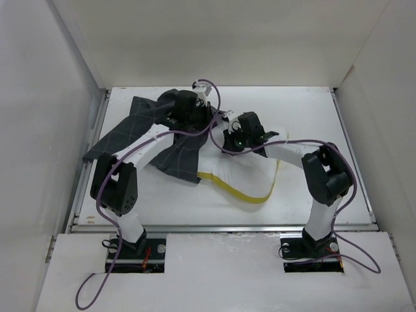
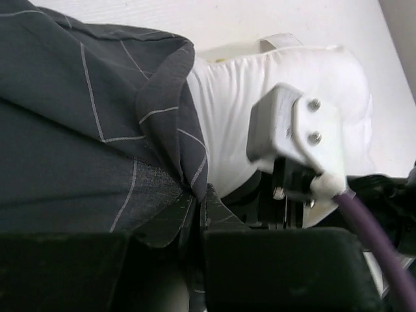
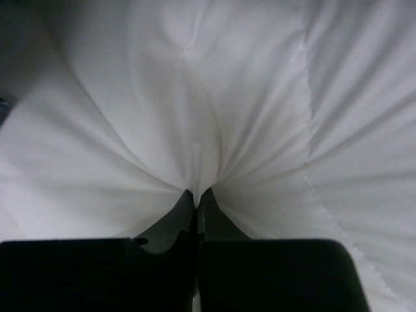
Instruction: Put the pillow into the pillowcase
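The dark grey grid-patterned pillowcase [image 1: 140, 130] lies at the left and middle of the table, its open edge over the pillow's left end. The pale pillow [image 1: 244, 172] with its yellow edge band [image 1: 244, 194] sticks out to the right. My left gripper [image 1: 179, 117] is shut on the pillowcase's rim [image 2: 175, 130]; the fold runs between its fingers [image 2: 224, 211]. My right gripper [image 1: 235, 138] is shut on a pinch of the pillow's fabric [image 3: 195, 130], which puckers at its fingertips [image 3: 211, 208]. The right wrist's camera mount [image 2: 292, 130] shows in the left wrist view, over the pillow [image 2: 240, 97].
White walls [image 1: 78, 65] enclose the table on the left, back and right. The table's metal front rail [image 1: 221, 227] runs between the arm bases. Purple cables [image 1: 214, 110] loop over both arms.
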You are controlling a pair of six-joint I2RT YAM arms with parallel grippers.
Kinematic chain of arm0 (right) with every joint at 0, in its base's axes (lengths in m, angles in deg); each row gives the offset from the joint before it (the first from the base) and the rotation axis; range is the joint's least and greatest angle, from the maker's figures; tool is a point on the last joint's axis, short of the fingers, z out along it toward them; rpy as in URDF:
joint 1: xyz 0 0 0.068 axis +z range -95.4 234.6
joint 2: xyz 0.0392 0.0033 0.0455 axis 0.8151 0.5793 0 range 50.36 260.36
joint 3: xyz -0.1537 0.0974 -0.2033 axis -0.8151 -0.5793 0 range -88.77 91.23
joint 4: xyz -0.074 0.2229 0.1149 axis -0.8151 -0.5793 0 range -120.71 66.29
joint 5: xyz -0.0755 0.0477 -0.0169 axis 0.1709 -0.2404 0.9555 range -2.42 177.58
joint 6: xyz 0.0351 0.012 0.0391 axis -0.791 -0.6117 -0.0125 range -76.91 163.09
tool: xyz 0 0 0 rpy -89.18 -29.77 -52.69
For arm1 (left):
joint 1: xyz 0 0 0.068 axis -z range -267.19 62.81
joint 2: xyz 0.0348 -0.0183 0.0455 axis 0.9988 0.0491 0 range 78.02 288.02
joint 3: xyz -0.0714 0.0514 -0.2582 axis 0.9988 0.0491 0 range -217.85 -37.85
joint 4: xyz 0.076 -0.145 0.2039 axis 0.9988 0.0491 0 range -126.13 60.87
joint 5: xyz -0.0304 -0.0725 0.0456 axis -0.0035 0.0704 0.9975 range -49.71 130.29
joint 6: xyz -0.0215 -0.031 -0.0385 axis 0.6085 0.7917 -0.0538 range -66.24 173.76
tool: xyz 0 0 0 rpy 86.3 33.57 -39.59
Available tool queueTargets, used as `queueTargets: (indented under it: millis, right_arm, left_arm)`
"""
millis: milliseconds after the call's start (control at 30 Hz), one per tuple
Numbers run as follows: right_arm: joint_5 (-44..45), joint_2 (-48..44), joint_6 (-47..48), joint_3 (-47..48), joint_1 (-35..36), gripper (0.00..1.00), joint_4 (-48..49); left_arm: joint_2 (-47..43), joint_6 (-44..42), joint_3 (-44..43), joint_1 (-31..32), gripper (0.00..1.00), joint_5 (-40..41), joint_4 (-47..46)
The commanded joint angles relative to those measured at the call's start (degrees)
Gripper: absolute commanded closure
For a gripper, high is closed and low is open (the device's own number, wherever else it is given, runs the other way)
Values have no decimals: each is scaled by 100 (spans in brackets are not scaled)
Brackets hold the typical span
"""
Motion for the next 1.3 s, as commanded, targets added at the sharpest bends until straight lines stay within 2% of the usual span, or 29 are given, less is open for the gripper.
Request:
queueTargets:
  millis: [0, 67, 267, 300, 367, 433, 467, 500, 533, 600, 667, 767, 833, 867, 900, 967, 1000, 1100, 1133, 1267]
  right_arm:
    - [-33, -192, -891, -62, -142, 100, 1361]
    - [256, -682, -1339, -272, -344, 100, 2096]
    - [108, -1572, -2930, -1193, -714, 100, 4296]
    - [160, -1573, -3054, -1256, -714, 100, 4690]
    - [518, -1643, -3309, -1309, -714, 100, 4694]
    - [625, -1496, -3641, -1616, -784, 100, 5263]
    - [626, -1433, -3826, -1756, -785, 100, 5553]
    - [504, -1345, -4002, -2054, -872, 100, 5964]
    - [503, -1258, -4248, -2205, -872, 100, 6891]
    - [258, -933, -4846, -2390, -960, 100, 7819]
    - [187, -870, -5084, -2391, -1022, 100, 8043]
    - [362, -931, -5007, -2232, -1022, 100, 7002]
    - [607, -1089, -4796, -2232, -1074, 100, 6708]
    - [687, -1142, -4795, -2232, -1127, 100, 6307]
    - [740, -1195, -4612, -2232, -1127, 100, 6068]
    - [1019, -1283, -4462, -2180, -1206, 99, 5558]
    - [1022, -1335, -4400, -2093, -1302, 97, 5129]
    - [1022, -1336, -4295, -2040, -1443, 90, 4827]
    - [1022, -1284, -4294, -2039, -1444, 90, 4765]
    - [1180, -1161, -4425, -1916, -1619, 90, 4370]
  left_arm:
    - [-213, -218, -507, 399, 100, -177, 341]
    - [-282, -270, -630, 567, 100, -177, 430]
    - [-196, -78, -921, 1244, 100, -230, 615]
    - [-143, -17, -921, 1297, 100, -499, 554]
    - [24, 142, -974, 1376, 100, -1009, 309]
    - [103, 405, -921, 1551, 100, -1973, -164]
    - [182, 467, -921, 1613, 100, -2196, -167]
    - [183, 467, -921, 1666, 100, -2329, -272]
    - [278, 467, -921, 1719, 100, -2278, -273]
    - [525, 467, -1043, 1719, 100, -2225, -150]
    - [918, 520, -1044, 1719, 100, -2338, -150]
    - [1377, 608, -1272, 1666, 98, -2208, 227]
    - [1466, 774, -1273, 1474, 53, -2041, 228]
    - [1466, 775, -1203, 1473, 23, -1944, 228]
    - [1187, 775, -1150, 1473, 0, -1839, 228]
    - [835, 574, -1088, 1420, 0, -1488, 228]
    - [633, 521, -1088, 1420, 0, -930, 315]
    - [-193, 327, -965, 1543, 0, -136, 658]
    - [-622, 327, -895, 1630, 0, 380, 711]
    - [-1554, 965, 68, 1562, 0, 1614, 887]
